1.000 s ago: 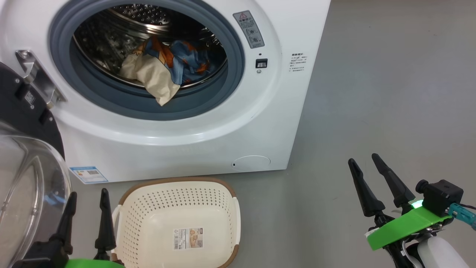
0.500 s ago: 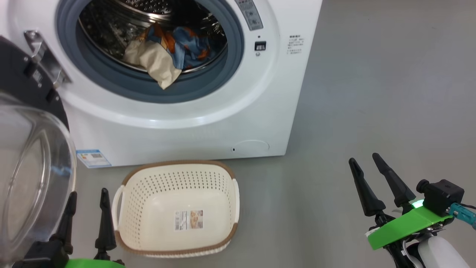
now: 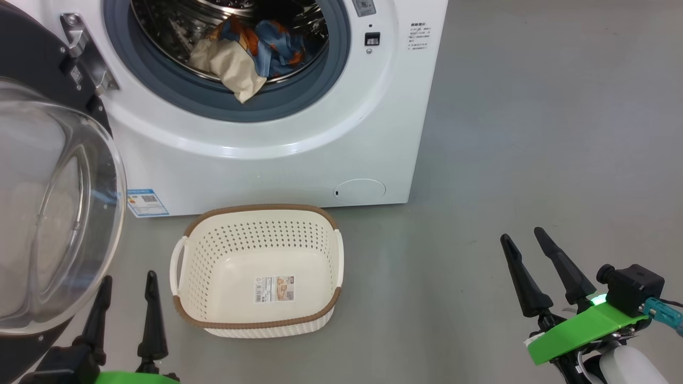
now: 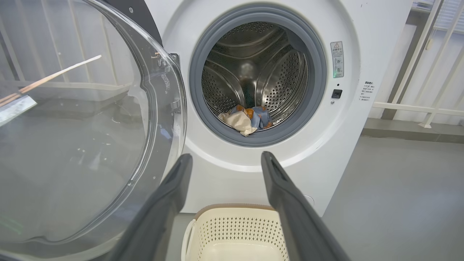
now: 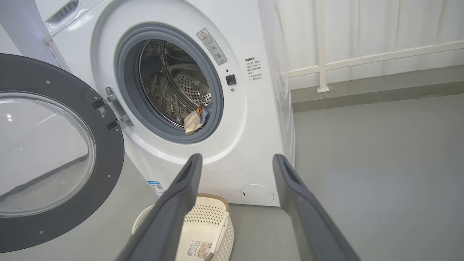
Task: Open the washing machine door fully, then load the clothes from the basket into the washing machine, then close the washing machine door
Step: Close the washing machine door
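door [image 3: 53, 208] swung wide, left of washer [image 3: 267, 160] | clothes [image 3: 243, 50] in drum [image 3: 176, 21], one corner on gasket [image 3: 176, 90] | basket [image 3: 256, 209] on floor [image 3: 533, 133] before washer | left tool [image 3: 128, 277] fingers spread, holding nothing | right tool [image 3: 522, 234] likewise

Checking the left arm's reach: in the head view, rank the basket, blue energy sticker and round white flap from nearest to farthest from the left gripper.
From the left gripper:
1. basket, on the floor just to its right.
2. blue energy sticker, low on the washing machine, left side.
3. round white flap, low on the right side.
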Tool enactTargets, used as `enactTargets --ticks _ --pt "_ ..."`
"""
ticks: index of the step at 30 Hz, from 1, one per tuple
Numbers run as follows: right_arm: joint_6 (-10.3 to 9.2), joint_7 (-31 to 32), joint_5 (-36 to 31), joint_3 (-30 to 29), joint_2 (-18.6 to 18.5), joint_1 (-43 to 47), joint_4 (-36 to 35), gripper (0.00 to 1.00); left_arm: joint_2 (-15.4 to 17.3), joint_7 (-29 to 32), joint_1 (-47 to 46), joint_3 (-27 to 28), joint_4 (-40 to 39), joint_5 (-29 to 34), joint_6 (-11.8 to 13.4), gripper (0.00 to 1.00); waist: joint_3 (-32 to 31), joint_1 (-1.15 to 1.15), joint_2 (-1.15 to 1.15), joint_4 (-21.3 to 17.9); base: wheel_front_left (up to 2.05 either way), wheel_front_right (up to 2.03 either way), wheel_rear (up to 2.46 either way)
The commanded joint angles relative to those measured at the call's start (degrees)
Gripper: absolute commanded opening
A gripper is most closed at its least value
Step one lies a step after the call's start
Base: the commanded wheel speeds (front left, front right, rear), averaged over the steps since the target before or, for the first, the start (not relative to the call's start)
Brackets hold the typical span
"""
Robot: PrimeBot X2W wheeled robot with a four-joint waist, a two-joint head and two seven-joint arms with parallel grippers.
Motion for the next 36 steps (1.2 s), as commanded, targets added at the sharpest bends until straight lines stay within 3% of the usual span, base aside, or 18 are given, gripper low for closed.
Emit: enactTargets --ticks 1,24,36 --pt "0.09 -0.26 0.09 0.62 -0.40 -0.06 -1.19 1.00 0.34 -0.28 -0.88 1.91 -1.01 0.66 -0.45 1.00 -0.06 0.00 0.00 0.10 0.00 0.00 0.00" --pt "0.09 -0.26 0.22 0.72 -0.23 0.69 -0.96 1.00 0.42 -0.28 -0.45 2.16 -0.32 1.15 -0.94 1.00 -1.55 0.00 0.00 1.80 0.00 0.00 0.00" --pt "0.09 -0.26 0.04 0.66 -0.01 1.43 -1.09 1.00 0.42 -0.28 0.44 2.44 -0.51 2.00 -0.35 1.00 -2.86 0.00 0.00 6.51 0.00 0.00 0.00"
